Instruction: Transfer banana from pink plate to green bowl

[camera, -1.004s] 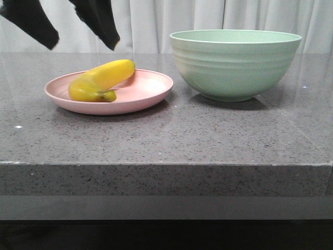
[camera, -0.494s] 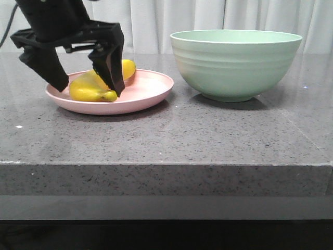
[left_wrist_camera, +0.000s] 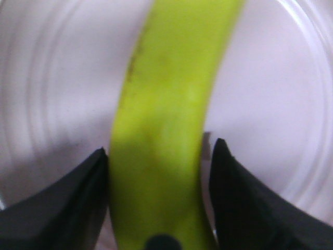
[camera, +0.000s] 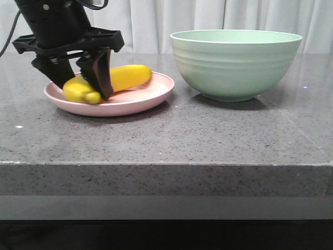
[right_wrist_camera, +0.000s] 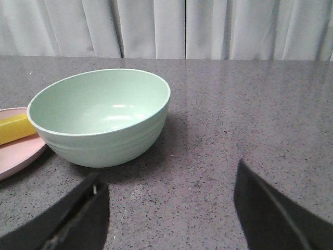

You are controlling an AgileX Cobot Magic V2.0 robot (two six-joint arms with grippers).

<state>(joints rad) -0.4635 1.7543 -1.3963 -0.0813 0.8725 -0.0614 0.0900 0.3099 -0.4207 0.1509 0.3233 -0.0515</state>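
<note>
The yellow banana lies on the pink plate at the left of the table. My left gripper is down over the banana's middle with one black finger on each side. In the left wrist view the banana fills the space between the fingers of the left gripper; one finger touches it, and the other shows a thin sliver of plate at its tip. The green bowl stands to the right of the plate. My right gripper hangs open over bare table near the bowl.
White curtains hang behind the grey speckled stone table. Its front edge runs across the front view. The right wrist view catches one end of the banana on the plate's rim.
My left gripper came down onto the plate and narrowed its fingers around the banana. The banana has turned, its right end now pointing further toward the bowl.
</note>
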